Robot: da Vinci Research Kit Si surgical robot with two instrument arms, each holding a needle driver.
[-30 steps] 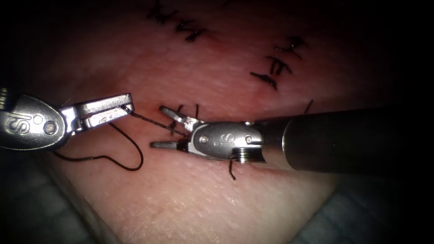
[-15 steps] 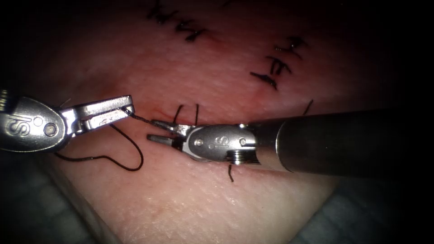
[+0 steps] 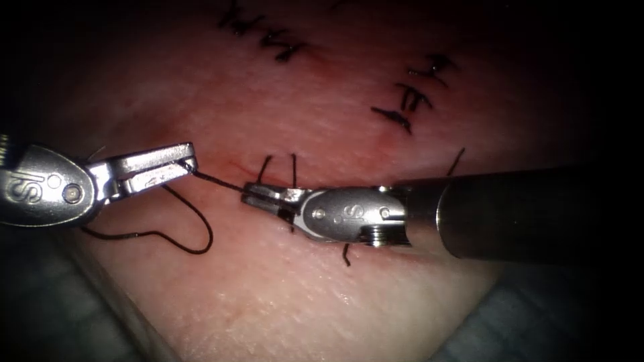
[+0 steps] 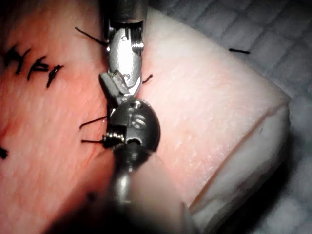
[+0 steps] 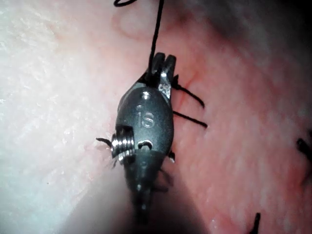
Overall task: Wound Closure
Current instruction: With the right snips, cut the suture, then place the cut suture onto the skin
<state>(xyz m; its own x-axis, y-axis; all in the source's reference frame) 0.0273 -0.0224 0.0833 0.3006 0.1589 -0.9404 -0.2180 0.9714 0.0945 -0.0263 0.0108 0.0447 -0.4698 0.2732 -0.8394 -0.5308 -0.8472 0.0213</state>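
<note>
Dark thread, taut between two steel tools over the pale pink tissue (image 3: 282, 295).

Endoscope view: the thread (image 3: 218, 179) is thin and black, a short straight span from the left tool (image 3: 190, 159), jaws pressed together pinching it, down-right to the right tool (image 3: 249, 195), jaws closed on its other end beside the stitch tails; a slack loop (image 3: 194, 234) hangs below the left tool. Left wrist view: both tools (image 4: 117, 90) meet tip to tip — the jaws cannot be told there. Right wrist view: the right tool (image 5: 162, 62) clamps the thread (image 5: 157, 29), which runs straight away from its tip.
</note>
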